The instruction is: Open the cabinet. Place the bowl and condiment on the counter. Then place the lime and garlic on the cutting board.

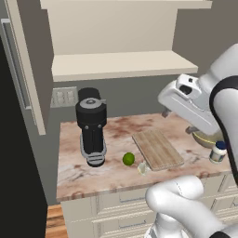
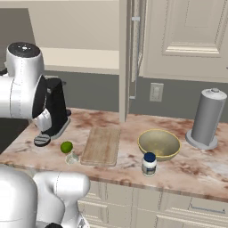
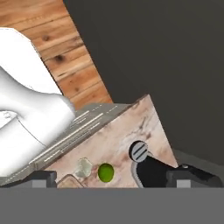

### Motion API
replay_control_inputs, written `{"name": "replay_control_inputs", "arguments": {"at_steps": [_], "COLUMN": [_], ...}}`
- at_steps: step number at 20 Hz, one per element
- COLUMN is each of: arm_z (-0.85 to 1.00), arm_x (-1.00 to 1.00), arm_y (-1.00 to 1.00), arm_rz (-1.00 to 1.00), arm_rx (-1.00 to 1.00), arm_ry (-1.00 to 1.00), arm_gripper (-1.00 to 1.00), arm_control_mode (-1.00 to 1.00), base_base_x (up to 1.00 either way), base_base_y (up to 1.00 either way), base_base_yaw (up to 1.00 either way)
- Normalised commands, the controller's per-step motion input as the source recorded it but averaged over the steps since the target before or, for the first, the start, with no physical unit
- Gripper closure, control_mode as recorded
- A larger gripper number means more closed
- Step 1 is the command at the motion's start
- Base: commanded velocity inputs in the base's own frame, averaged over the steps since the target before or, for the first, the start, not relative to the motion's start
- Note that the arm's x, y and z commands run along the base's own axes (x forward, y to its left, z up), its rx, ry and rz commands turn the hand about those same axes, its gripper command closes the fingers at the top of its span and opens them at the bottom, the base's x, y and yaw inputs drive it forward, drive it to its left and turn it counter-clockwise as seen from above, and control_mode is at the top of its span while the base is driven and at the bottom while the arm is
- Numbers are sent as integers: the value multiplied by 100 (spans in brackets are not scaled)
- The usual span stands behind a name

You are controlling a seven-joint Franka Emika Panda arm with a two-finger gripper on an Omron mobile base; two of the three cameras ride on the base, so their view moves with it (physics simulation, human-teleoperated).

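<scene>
Gripper [image 3: 111, 178] jaws spread wide, holding nothing, high above the counter [image 2: 200, 164]. In the hand view the lime [image 3: 105, 172] and garlic [image 3: 84, 167] sit between the fingertips [image 3: 186, 177], far below. Both lie just off the cutting board [image 2: 101, 145] corner, garlic touching-close to lime. Bowl [image 2: 159, 143] and condiment [image 2: 149, 164] are on the counter; cabinet [image 2: 187, 38] door open.

bright green lime [image 2: 66, 146], olive-yellow bowl [image 2: 159, 143], white-veined pinkish counter [image 2: 196, 164]

The cabinet [image 2: 133, 53] stands open; bowl [image 2: 159, 143], condiment jar [image 2: 149, 164], lime [image 2: 67, 147] and garlic [image 2: 72, 157] sit on the counter [image 2: 196, 164], flanking the bare cutting board [image 2: 101, 145].
</scene>
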Motion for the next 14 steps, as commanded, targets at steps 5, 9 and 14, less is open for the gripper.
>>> {"name": "replay_control_inputs", "arguments": {"at_steps": [5, 9, 14], "arm_z": [-28, -42, -42], "arm_x": [18, 0, -1], "arm_y": [5, 3, 0], "arm_rz": [26, 22, 11], "arm_rx": [-8, -3, 0], "arm_ry": [5, -1, -17], "arm_gripper": [-100, -100, -100], "arm_control_mode": [-100, -100, -100], "base_base_x": [0, 0, 0], "base_base_y": [0, 0, 0], "base_base_yaw": [0, 0, 0]}}
